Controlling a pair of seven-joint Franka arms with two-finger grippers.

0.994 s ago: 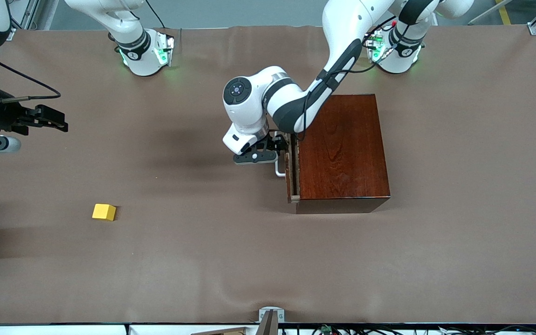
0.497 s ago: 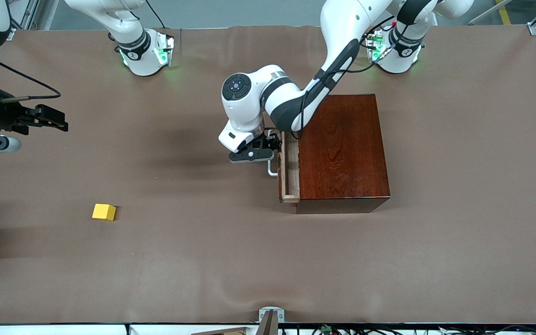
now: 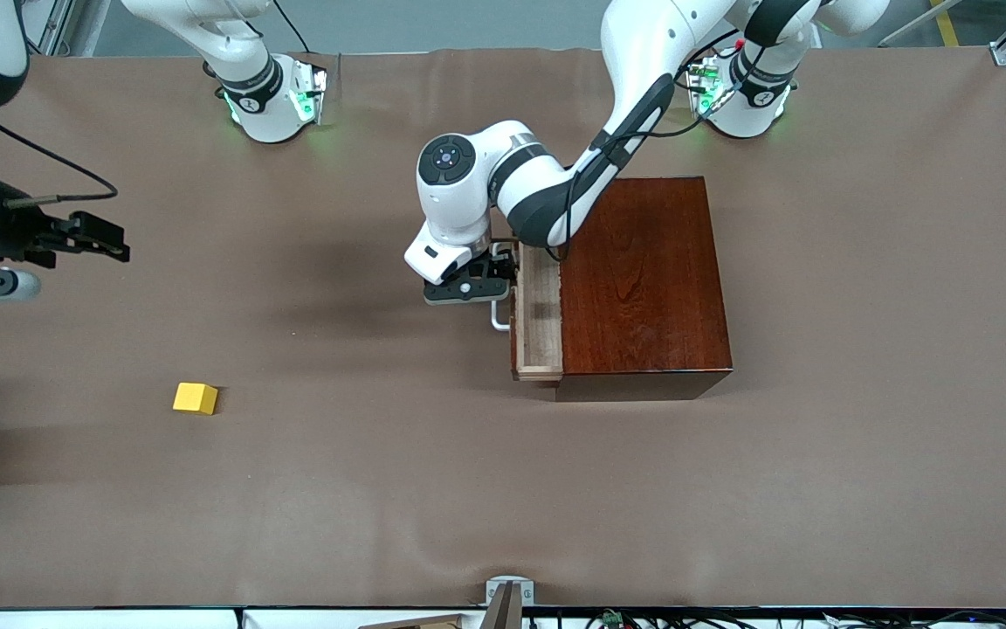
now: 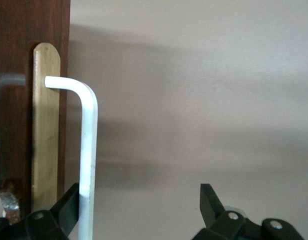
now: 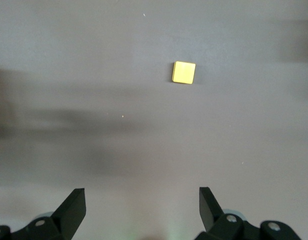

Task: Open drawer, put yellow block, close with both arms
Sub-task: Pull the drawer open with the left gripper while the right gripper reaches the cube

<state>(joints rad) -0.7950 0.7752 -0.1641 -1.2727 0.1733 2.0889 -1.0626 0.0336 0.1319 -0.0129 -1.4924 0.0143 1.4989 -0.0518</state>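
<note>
Mid-frame, the left pincer (image 3: 468, 288) gapes around the drawer (image 3: 538, 319) handle (image 4: 88, 150). At the left edge, the right pincer (image 3: 106, 240) is spread, empty, moving above bare table (image 3: 337, 454); yellow block (image 3: 195, 398) lower left.

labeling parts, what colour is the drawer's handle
White; the handle shows best in the left wrist view, against the dark drawer front.

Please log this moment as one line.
drawer: partly open | left gripper: open, hooking handle | right gripper: open, moving | yellow block: on table
</note>
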